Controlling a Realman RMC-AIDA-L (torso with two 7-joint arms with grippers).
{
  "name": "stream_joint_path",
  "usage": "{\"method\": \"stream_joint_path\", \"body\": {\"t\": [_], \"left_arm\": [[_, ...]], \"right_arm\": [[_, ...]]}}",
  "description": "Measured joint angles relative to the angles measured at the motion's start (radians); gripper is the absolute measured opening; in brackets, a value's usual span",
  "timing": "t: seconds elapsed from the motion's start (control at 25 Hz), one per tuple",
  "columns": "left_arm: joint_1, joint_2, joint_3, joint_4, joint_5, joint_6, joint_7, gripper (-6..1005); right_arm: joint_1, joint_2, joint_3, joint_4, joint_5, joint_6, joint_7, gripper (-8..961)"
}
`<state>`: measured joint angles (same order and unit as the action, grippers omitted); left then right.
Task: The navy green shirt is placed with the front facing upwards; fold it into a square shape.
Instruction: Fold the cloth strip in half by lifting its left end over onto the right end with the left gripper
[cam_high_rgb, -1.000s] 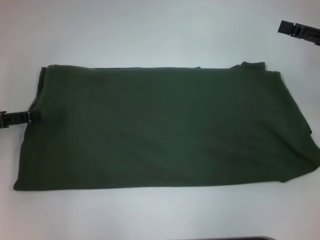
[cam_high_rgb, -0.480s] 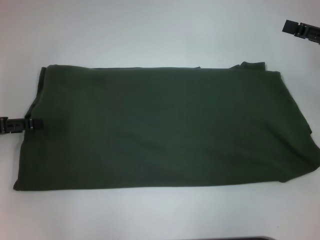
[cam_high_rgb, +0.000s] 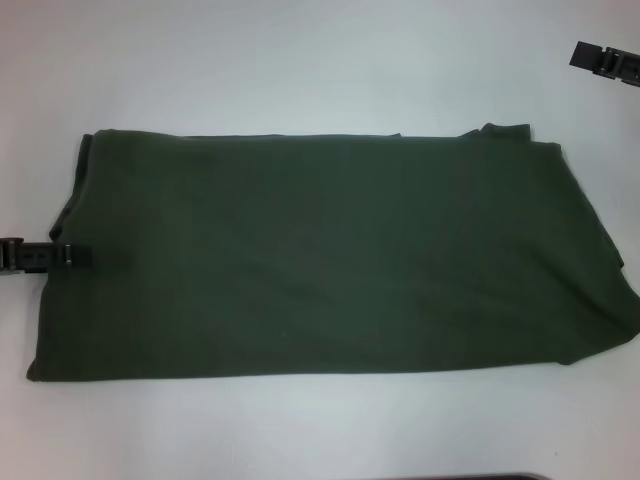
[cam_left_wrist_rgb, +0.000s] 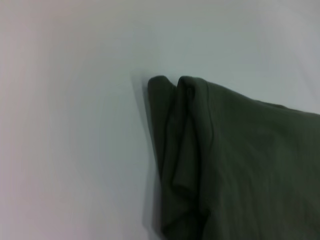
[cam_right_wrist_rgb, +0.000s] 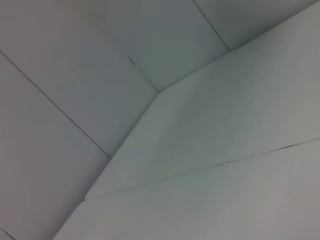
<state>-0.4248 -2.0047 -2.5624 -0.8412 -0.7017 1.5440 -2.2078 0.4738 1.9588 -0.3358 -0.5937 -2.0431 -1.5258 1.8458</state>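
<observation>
- The shirt lies flat across the middle of the white worktop, folded into a long band.
- The left gripper reaches over the shirt's left edge; I cannot tell how its jaws stand.
- The right gripper hangs far right, well apart; jaw state unclear.
- Since a second ago, the left gripper has crept rightward onto the cloth.

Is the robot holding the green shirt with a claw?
No. The left claw reaches onto the left edge of the dark olive-green folded cotton shirt without holding it; how its jaws stand is unclear. The right claw holds nothing.
</observation>
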Motion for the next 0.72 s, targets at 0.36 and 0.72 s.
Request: {"method": "stream_joint_path", "body": {"t": [0.36, 0.72], "left_arm": [[-0.037, 0.003, 0.010, 0.020, 0.028, 0.008, -0.013, 895], [-0.077, 0.001, 0.018, 0.040, 0.057, 0.009, -0.010, 893]], "right_arm": [[-0.004, -0.001, 0.000, 0.000, 0.000, -0.001, 0.000, 926], [-0.006, -0.002, 0.000, 0.000, 0.000, -0.001, 0.000, 926]]}}
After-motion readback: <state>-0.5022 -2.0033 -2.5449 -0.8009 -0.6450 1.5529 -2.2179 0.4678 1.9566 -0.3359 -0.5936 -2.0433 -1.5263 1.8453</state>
